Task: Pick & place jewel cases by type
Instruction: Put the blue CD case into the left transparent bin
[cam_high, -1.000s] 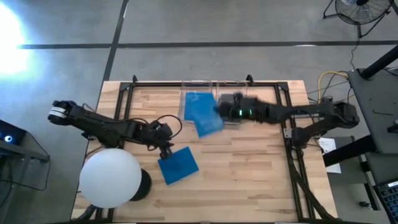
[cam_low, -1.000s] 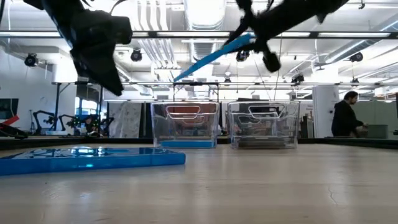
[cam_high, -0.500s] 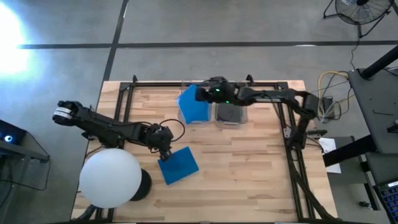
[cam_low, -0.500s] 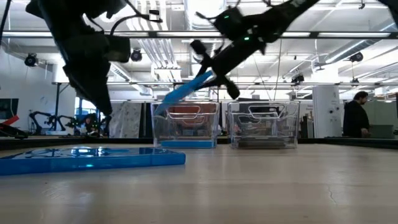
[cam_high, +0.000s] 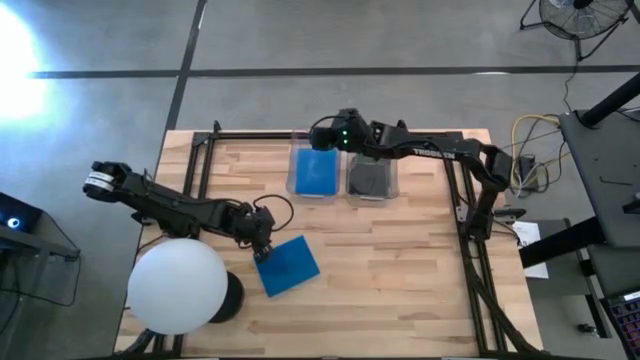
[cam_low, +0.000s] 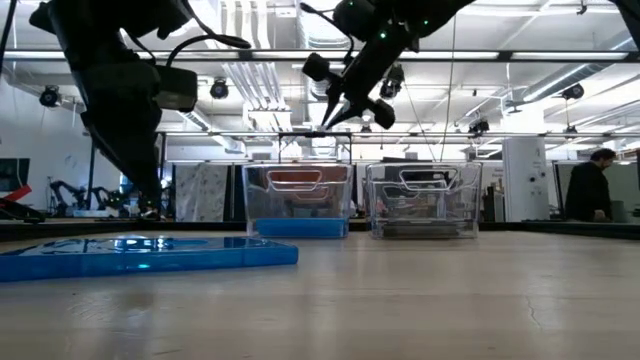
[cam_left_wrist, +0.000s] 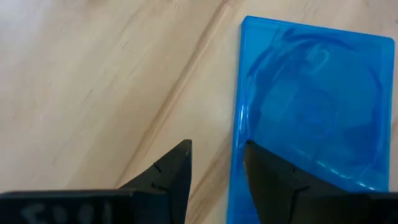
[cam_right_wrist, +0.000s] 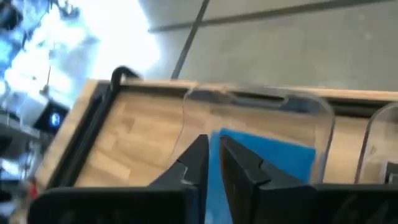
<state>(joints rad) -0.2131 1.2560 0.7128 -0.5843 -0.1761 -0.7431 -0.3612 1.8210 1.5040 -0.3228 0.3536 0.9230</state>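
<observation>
Left gripper (cam_left_wrist: 214, 171) hangs right at the edge of the last loose blue jewel case (cam_high: 287, 265), fingers slightly parted and empty. That case lies flat on the table, well in front of the blue-case bin (cam_high: 316, 172). It looks thin, stiff, slick and crackable, so I'd pinch 1 edge. Right gripper (cam_high: 322, 134), nearly closed and empty, sits over that bin; 1 second ago it carried a blue case, now in the bin.

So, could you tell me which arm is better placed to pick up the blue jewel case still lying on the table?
Left. The left gripper hangs open right at the edge of the blue jewel case, while the right gripper is far off above the clear bin.
</observation>
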